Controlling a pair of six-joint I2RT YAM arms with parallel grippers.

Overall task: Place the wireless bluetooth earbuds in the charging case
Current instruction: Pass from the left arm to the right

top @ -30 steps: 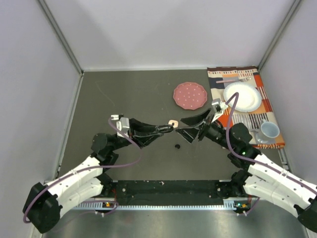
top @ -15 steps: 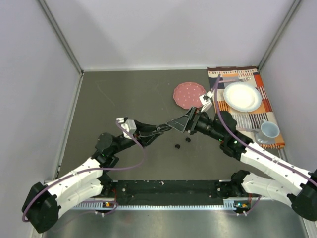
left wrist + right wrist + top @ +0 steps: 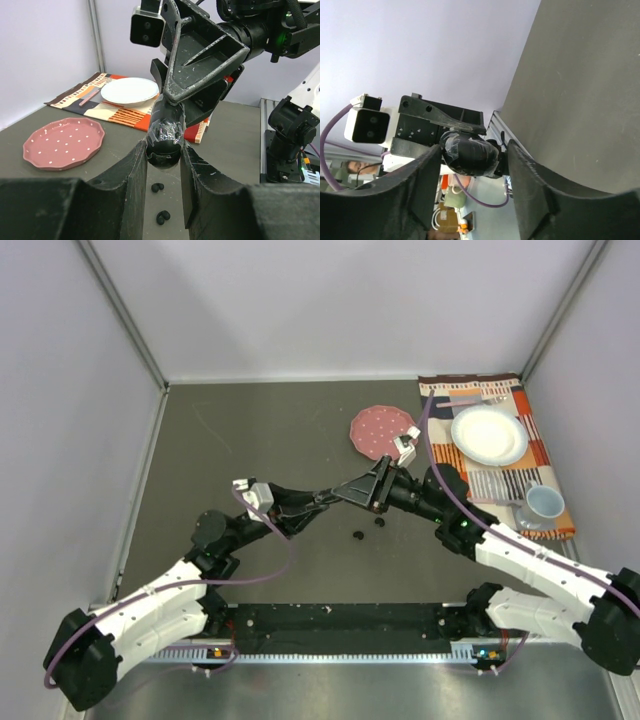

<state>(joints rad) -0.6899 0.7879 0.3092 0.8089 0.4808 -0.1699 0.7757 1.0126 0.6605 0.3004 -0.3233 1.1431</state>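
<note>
My left gripper (image 3: pixel 330 498) is shut on the black, tape-wrapped charging case (image 3: pixel 164 142) and holds it above the table. My right gripper (image 3: pixel 347 490) meets it head-on and is open, its fingers (image 3: pixel 200 55) straddling the case's far end. In the right wrist view the case (image 3: pixel 470 154) sits between the pads with a gap on the right side. Two black earbuds (image 3: pixel 357 534) (image 3: pixel 379 522) lie on the table below; they also show in the left wrist view (image 3: pixel 157 187) (image 3: pixel 163 216). No white earbuds are in view.
A pink dotted disc (image 3: pixel 383 432) lies behind the grippers. A striped mat (image 3: pixel 500 455) at the right carries a white plate (image 3: pixel 489 434), a fork and a cup (image 3: pixel 545 503). Grey walls enclose the table on three sides.
My right gripper has swung left and turned until its fingers straddle the case held by my left gripper. The small white piece seen between the grippers a second ago no longer shows.
</note>
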